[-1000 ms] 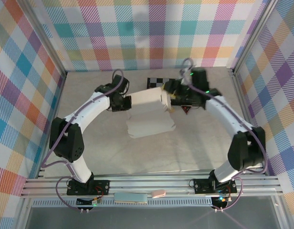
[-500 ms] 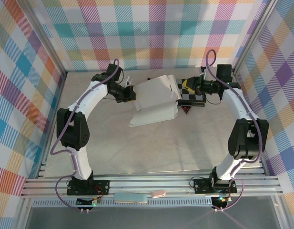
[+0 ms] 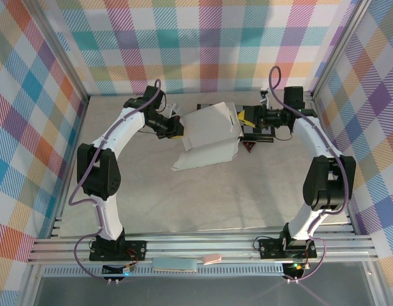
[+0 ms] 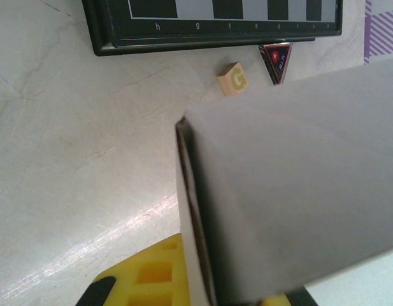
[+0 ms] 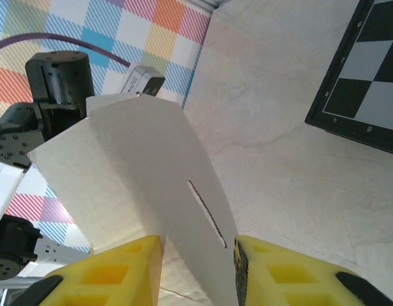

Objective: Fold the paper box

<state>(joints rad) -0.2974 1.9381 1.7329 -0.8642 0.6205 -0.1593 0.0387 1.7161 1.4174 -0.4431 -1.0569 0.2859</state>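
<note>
The paper box (image 3: 207, 134) is a pale sheet, partly folded, with one panel raised and another resting on the table. My left gripper (image 3: 178, 127) is shut on its left edge. In the left wrist view the grey panel (image 4: 292, 178) fills the right side, and its edge runs down beside a yellow finger (image 4: 148, 277). My right gripper (image 3: 242, 118) is at the box's right end. In the right wrist view a slotted flap (image 5: 183, 191) runs down between the two yellow fingers (image 5: 113, 274), which stand apart without gripping it.
The checkered chessboard (image 4: 215, 25) lies at the back, partly under the box. A small wooden block marked G (image 4: 232, 79) and a red-and-black triangular piece (image 3: 249, 146) sit in front of it. Checked walls close in three sides.
The left arm swung toward the back wall, carrying the box, and a panel tilted up. The right gripper drew off to the right, came back, and narrowed its jaws around the flap.
</note>
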